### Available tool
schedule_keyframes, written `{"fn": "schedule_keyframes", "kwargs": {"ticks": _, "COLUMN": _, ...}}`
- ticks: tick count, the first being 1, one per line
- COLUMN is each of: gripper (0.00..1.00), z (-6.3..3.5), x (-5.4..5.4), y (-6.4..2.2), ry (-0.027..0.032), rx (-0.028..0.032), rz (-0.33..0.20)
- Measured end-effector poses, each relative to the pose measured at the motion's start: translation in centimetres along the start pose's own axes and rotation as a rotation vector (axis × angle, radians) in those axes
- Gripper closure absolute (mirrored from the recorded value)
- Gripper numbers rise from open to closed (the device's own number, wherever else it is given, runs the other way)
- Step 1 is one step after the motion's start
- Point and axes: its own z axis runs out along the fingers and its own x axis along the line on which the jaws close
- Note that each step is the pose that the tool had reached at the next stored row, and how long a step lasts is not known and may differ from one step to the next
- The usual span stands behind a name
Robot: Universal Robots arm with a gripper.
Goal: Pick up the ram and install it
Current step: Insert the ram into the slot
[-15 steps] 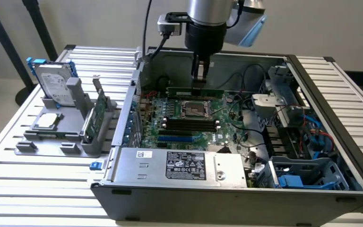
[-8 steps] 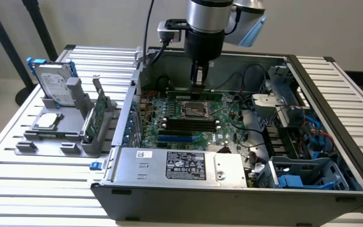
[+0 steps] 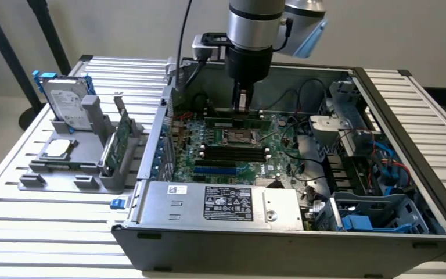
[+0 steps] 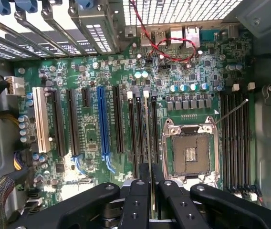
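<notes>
One black pincer point(image 3: 241, 111), nearly closed, grips one long thin green ram stick point(image 3: 221, 122) edge-down over the black slots point(image 4: 131, 129) of one green motherboard point(image 4: 88, 138); one square silver processor socket point(image 4: 190, 150) lies just beside the pincer.

No wording is showing clearly enough to be read. A black label point(image 3: 227, 204) is sitting on the silver power supply point(image 3: 281, 210), carrying white print and small marks too tiny to make out, with a small white sticker point(image 3: 178, 189) lying beside it. A white label point(image 3: 69, 104) is covering the hard drive point(image 3: 58, 86), its print likewise unreadable. White markings point(image 4: 189, 116) are dotting the motherboard point(image 4: 90, 139), illegible
</notes>
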Motion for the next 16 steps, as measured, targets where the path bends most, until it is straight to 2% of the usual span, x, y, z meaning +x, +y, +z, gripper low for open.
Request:
{"fn": "schedule_keyframes", "kwargs": {"ticks": 7, "gripper": 0.86, "z": 1.27, "x": 0.1, "y": -0.01, "ry": 0.0, "rx": 0.0, "rz": 0.003}}
{"fn": "schedule_keyframes", "kwargs": {"ticks": 16, "gripper": 0.86, "z": 2.71, "x": 0.9, "y": -0.11, "ry": -0.0016, "rx": -0.0003, "rz": 0.003}}
